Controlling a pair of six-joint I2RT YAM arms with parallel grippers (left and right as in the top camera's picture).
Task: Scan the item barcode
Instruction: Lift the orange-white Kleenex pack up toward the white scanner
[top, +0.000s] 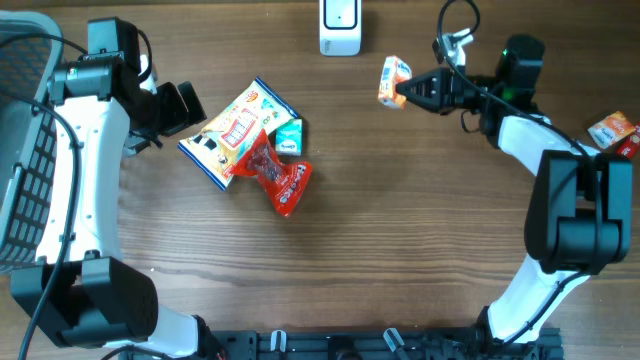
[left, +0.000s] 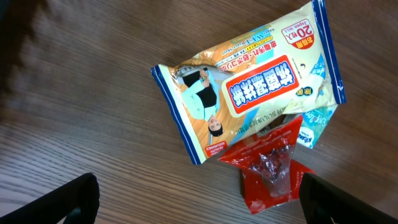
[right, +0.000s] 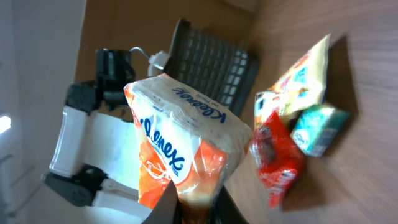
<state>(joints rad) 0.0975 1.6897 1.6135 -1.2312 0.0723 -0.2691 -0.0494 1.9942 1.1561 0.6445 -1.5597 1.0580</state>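
An orange and white Kleenex tissue pack hangs above the table at the back, just right of the white barcode scanner. My right gripper is shut on the pack's edge. In the right wrist view the pack fills the middle, pinched at its bottom by the right gripper. My left gripper stands open at the left, beside a pile of packets. In the left wrist view the left gripper has nothing between its fingers.
The pile holds a blue and yellow wet-wipes pack, a red snack bag and a small teal pack. A dark mesh basket is at the far left edge. An orange pack and a red pack lie at the right edge.
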